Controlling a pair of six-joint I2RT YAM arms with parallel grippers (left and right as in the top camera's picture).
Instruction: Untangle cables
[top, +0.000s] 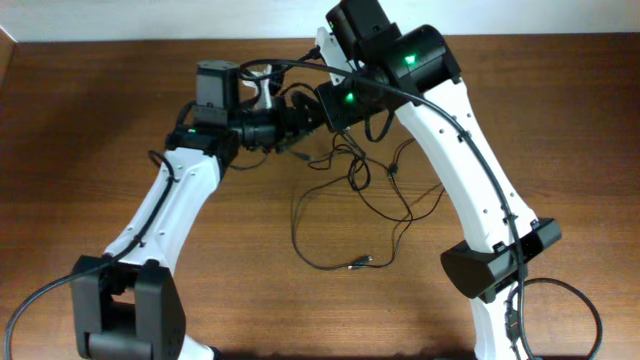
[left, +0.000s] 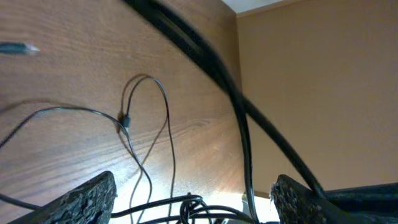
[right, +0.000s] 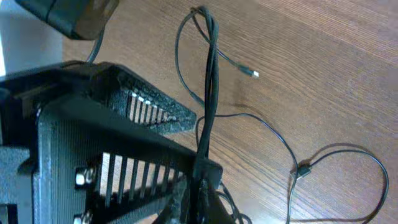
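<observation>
The cables (top: 352, 176) are thin black wires lying in loose loops on the wooden table, with a small plug tip (top: 360, 263) toward the front. Both grippers meet at the back centre above the tangle. My left gripper (top: 292, 132) is open; in its wrist view a knot of cables (left: 194, 205) sits between the wide-apart fingers (left: 87, 199). My right gripper (right: 202, 186) is shut on strands of the cables (right: 210, 81), which hang slack from its jaws. A white-tipped end (right: 255, 73) and a small inline connector (right: 303, 169) lie on the wood beyond.
A thick black arm cable (left: 205, 56) crosses the left wrist view diagonally. The left gripper's black body (right: 112, 118) fills the left of the right wrist view. A white bracket on the left gripper shows at the back. Another arm cable loops at the front right (top: 565, 300).
</observation>
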